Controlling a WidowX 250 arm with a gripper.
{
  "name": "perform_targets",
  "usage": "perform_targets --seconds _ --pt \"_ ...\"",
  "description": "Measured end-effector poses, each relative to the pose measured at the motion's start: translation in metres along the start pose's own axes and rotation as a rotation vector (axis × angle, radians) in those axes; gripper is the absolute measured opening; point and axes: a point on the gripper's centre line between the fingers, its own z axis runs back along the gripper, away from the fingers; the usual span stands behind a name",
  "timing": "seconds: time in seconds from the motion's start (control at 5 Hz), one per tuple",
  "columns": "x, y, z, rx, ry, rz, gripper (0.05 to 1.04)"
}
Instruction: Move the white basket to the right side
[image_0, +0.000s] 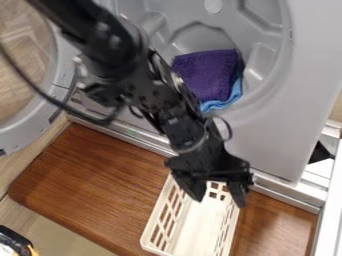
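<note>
Basket (202, 229): white, slatted, located on the brown board (100, 180), right of the view's centre, its near end running to the bottom edge. Gripper (219, 198): over the basket's far end, pointing down; jaws stand apart, one tip above the basket's interior, the other by its right rim. Contact with the basket cannot be determined. Arm (140, 80): enters at upper left and crosses in front of the grey machine (267, 135). Purple cloth (208, 75): inside the machine's round opening, overlying a blue cloth (224, 101)
</note>
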Motion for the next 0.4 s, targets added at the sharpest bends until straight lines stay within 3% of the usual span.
perform_targets --seconds 0.2,0.4 --pt "0.005 -0.006 0.038 -0.031 -0.082 -0.039 0.999" --pt "0.006 -0.007 0.057 -0.089 -0.101 -0.072 0.999"
